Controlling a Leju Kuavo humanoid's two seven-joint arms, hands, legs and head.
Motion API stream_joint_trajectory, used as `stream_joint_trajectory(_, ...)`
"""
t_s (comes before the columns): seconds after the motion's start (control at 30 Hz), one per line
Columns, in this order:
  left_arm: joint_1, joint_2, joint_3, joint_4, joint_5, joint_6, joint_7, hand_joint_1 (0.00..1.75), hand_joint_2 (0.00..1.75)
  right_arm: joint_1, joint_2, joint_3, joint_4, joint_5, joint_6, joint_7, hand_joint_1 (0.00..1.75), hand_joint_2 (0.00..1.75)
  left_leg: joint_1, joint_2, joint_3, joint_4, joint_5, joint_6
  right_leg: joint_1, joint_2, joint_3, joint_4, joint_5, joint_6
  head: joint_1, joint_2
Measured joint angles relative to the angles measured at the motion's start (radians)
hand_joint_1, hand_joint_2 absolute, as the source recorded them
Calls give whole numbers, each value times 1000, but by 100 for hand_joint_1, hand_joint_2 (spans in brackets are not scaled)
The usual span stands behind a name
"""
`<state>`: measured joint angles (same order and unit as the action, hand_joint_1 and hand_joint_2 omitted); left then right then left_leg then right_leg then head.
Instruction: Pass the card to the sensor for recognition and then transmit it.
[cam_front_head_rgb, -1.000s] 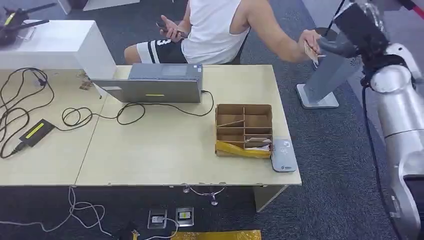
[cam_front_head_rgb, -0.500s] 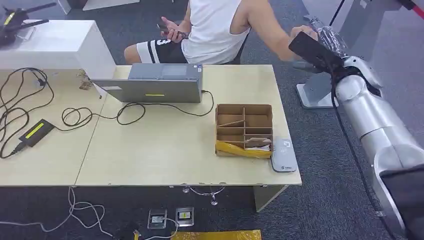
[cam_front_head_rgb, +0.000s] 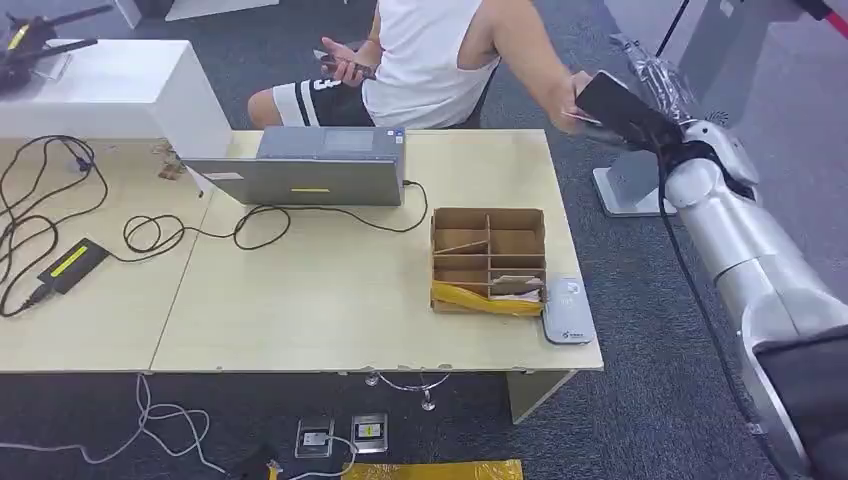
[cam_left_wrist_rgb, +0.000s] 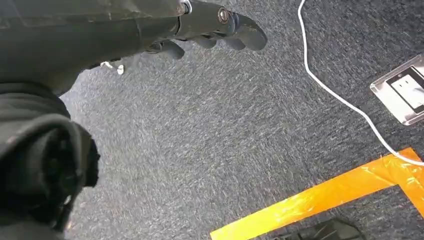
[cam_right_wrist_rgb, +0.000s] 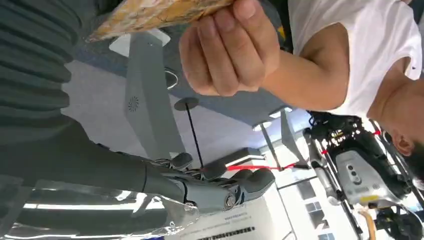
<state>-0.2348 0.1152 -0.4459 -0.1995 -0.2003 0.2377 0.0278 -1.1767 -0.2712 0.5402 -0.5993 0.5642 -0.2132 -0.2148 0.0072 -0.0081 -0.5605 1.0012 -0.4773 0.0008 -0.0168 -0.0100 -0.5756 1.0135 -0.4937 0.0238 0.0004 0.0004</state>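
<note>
The card, yellowish and patterned, is pinched in a person's hand, close to my right wrist. My right hand stretches its fingers out flat, apart from the card and holding nothing. In the head view that hand reaches out past the table's far right corner, right by the seated person's hand. The grey card sensor lies flat at the table's front right edge. My left hand hangs over the carpet with nothing in it, fingers loosely extended.
A compartmented cardboard box stands just left of the sensor. An open laptop, looped cables and a power brick lie on the table. A grey stand is on the floor beyond my right arm.
My right arm has swung down and left from its raised pose toward the person. The person's hand with the card has drawn left, away from the stand.
</note>
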Motion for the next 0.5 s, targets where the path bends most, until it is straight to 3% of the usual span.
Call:
stream_joint_trajectory(0.13, -5, 0, -8, 0, -7, 0, 0, 0, 0, 0, 1, 0, 8, 0, -7, -1, 0, 175, 0, 0, 0, 0, 0, 0, 0, 0, 0, 0, 0, 0, 0, 0)
stream_joint_trajectory(0.17, -6, 0, -8, 0, -8, -1, 0, 0, 0, 0, 1, 0, 11, 0, -7, -2, 7, 175, 0, 0, 0, 0, 0, 0, 0, 0, 0, 0, 0, 0, 0, 0)
stream_joint_trajectory(0.2, -7, 0, -10, 0, -10, -3, 0, 0, 0, 0, 1, 0, 13, 0, -7, -2, 38, 175, 0, 0, 0, 0, 0, 0, 0, 0, 0, 0, 0, 0, 0, 0)
stream_joint_trajectory(0.23, -8, 0, -12, 0, -11, -7, 0, 0, 0, 0, 2, 0, 16, 0, -7, -2, 164, 175, 0, 0, 0, 0, 0, 0, 0, 0, 0, 0, 0, 0, 0, 0)
stream_joint_trajectory(0.27, -9, 0, -14, 0, -12, -8, 0, 0, 0, 0, 2, 0, 17, 0, -6, -2, 175, 175, 0, 0, 0, 0, 0, 0, 0, 0, 0, 0, 0, 0, 0, 0)
stream_joint_trajectory(0.5, -12, 0, -16, 0, -18, -10, 0, 0, 0, 0, 4, 0, 25, 0, 3, -1, 175, 175, 0, 0, 0, 0, 0, 0, 0, 0, 0, 0, 0, 0, 0, 0)
